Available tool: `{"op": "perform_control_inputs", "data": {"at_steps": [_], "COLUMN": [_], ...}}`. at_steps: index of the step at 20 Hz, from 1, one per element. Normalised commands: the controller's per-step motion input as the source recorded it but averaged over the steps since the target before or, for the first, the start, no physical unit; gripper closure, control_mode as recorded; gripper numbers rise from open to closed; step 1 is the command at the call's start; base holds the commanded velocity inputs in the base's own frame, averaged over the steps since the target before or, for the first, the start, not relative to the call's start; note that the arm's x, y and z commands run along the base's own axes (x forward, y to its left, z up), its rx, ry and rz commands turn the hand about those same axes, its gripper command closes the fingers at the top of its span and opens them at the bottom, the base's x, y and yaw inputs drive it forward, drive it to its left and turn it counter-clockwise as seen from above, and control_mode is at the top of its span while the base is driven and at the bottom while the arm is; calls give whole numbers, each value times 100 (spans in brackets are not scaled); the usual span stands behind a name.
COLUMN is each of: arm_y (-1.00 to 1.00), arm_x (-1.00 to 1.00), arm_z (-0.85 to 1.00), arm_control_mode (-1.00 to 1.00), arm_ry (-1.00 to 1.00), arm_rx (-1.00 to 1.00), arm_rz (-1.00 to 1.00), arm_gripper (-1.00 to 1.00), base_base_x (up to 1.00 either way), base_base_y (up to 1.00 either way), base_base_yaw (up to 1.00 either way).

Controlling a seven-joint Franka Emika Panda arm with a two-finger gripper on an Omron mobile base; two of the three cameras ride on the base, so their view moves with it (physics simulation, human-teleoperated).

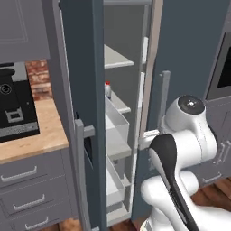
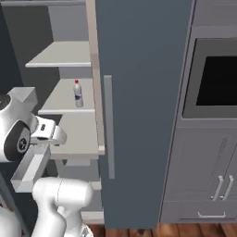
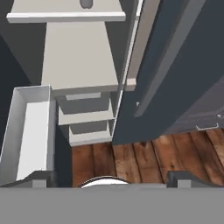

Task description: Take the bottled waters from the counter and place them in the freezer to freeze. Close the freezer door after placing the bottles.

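Slate-grey freezer (image 1: 81, 67): stands open, pale shelves and bins showing between its two tall doors.
Bottle in place: a white bottle with blue label and red cap (image 2: 78, 93) stands upright on a middle shelf (image 2: 65, 99), near that shelf's front edge; its long axis is vertical. In the left base view its red cap (image 1: 107, 84) peeks out behind the door edge.
Other bottle: I cannot find a second bottle in these views, so I cannot tell where it is.
Claw (image 3: 107, 177): wide open and empty; its two dark tips sit at the bottom of the hand view, aimed down at the wooden floor (image 3: 144, 153) in front of the lower shelves.
Key relation: the shelved bottle lies above and deeper in than the claw, so it looks already delivered; the open freezer door (image 1: 83, 135) with the black dispenser panel hangs on the arm's left, its bar handle (image 1: 80, 149) vertical, and a closing push would have to come from that side.
In the way: a pale bin (image 3: 26, 131) juts out just beside the claw, and the twin door (image 2: 139, 92) with its own bar handle (image 2: 108, 125) stands close on the right.
Surface (image 1: 27, 140): wood-topped, a black coffee machine (image 1: 16, 103) on it, toward its back edge; no bottle seen on the visible part.
Judgement: placing seems largely finished; shutting the door is probably what remains.
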Motion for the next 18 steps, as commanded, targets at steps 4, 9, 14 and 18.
{"op": "perform_control_inputs", "data": {"at_steps": [4,9,14,18], "arm_y": [0,0,0,0], "arm_x": [0,0,0,0], "arm_z": [0,0,0,0], "arm_control_mode": [100,100,100,100], "arm_ry": [0,0,0,0], "arm_rx": [0,0,0,0], "arm_rz": [0,0,0,0], "arm_gripper": [-100,-100,-100,-100], "base_base_x": [-100,-89,-90,-100], "base_base_y": [86,100,100,100], "base_base_yaw": [-10,-1,-11,-24]}}
